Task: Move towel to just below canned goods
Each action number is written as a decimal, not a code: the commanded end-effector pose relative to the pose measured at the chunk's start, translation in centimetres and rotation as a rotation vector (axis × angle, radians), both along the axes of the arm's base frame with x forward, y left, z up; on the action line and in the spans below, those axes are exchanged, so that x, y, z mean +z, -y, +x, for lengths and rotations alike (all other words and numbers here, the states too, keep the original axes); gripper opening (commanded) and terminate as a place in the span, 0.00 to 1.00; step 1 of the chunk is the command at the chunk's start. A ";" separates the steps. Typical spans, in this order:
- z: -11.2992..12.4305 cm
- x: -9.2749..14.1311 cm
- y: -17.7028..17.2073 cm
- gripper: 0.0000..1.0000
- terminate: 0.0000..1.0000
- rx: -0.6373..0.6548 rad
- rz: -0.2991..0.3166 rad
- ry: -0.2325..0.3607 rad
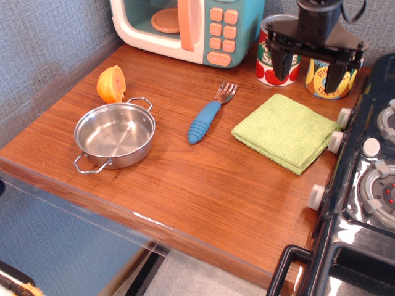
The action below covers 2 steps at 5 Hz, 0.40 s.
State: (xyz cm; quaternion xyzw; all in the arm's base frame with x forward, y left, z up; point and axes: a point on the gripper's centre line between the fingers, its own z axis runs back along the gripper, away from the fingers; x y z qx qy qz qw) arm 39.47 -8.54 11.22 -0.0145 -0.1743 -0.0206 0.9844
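The lime-green towel (286, 131) lies flat on the wooden counter, just in front of the two cans. The red-and-white Tomato Sauce can (268, 61) and the yellow-and-blue Pineapple can (319, 83) stand at the back right, partly hidden by my gripper. My gripper (307, 69) hangs open and empty above the towel's far edge, in front of the cans. Its two dark fingers (279, 63) point down, spread wide and clear of the cloth.
A blue-handled fork (208, 115) lies left of the towel. A steel pan (115, 134) and an orange half (111, 84) sit at the left. A toy microwave (185, 24) stands at the back. A black stove (364, 166) borders the towel on the right.
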 end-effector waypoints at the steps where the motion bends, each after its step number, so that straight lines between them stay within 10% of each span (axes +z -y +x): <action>1: -8.2 1.4 -4.3 1.00 0.00 -0.019 -0.004 -0.020; 2: -9.4 0.7 -4.6 1.00 0.00 -0.051 0.020 -0.035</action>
